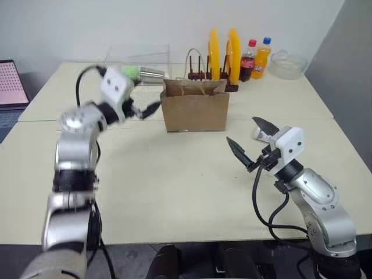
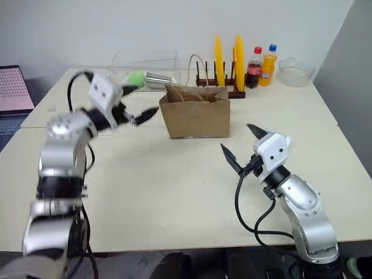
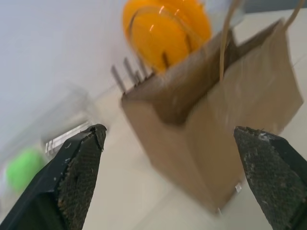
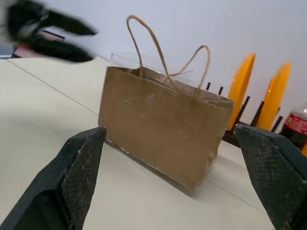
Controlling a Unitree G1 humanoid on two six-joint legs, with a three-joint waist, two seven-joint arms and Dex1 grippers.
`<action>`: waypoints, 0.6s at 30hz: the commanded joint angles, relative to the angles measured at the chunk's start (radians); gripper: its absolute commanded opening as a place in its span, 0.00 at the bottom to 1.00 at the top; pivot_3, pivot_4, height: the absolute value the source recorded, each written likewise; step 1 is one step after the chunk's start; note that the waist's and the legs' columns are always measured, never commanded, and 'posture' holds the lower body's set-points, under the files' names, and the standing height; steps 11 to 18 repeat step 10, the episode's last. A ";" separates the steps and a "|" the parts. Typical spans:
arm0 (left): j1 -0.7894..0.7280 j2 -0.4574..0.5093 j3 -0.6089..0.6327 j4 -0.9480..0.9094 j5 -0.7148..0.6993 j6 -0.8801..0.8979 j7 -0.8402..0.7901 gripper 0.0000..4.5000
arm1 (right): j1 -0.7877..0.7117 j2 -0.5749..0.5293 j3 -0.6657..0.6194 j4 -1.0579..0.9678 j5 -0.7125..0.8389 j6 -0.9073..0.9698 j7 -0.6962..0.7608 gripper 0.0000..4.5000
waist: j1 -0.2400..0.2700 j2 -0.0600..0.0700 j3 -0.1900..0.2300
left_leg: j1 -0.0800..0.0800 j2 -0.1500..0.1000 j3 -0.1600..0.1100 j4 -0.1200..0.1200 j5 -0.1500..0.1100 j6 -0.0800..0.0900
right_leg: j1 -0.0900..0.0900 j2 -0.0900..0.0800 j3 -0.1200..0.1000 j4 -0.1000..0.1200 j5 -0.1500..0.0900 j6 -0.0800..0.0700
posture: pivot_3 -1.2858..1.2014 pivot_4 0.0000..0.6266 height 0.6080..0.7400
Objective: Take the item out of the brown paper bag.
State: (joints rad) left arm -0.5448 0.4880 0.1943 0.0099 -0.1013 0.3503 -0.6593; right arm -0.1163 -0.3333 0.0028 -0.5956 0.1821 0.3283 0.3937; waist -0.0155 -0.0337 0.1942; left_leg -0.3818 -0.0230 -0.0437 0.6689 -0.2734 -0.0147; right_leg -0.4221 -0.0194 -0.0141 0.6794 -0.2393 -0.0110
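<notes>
While the brown paper bag stands upright near the middle of the pale table, its mouth open and its two cord handles rising above the rim, both arms hang in the air on either side of it. The left gripper sits just beside the bag's left end, pointing across toward it, its two black fingers spread apart with nothing between them. The right gripper hovers nearer to me, in front of the bag's right corner and well apart from it, fingers also splayed wide and empty.

Behind the bag I can see a wooden plate rack holding two yellow plates, and next to that a cola bottle and an orange soda bottle. A clear plastic box with something green inside lies behind the left gripper. What is inside the bag I cannot make out.
</notes>
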 commanded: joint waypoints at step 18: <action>0.535 -0.198 -0.014 -0.466 0.002 -0.042 0.262 1.00 | 0.128 0.036 -0.028 0.069 -0.023 -0.167 -0.031 1.00 | 0.016 -0.001 -0.002 | 0.004 0.000 -0.001 -0.001 0.000 0.001 | 0.003 0.001 -0.001 0.000 -0.003 0.005 | 0.52 0.24 1.00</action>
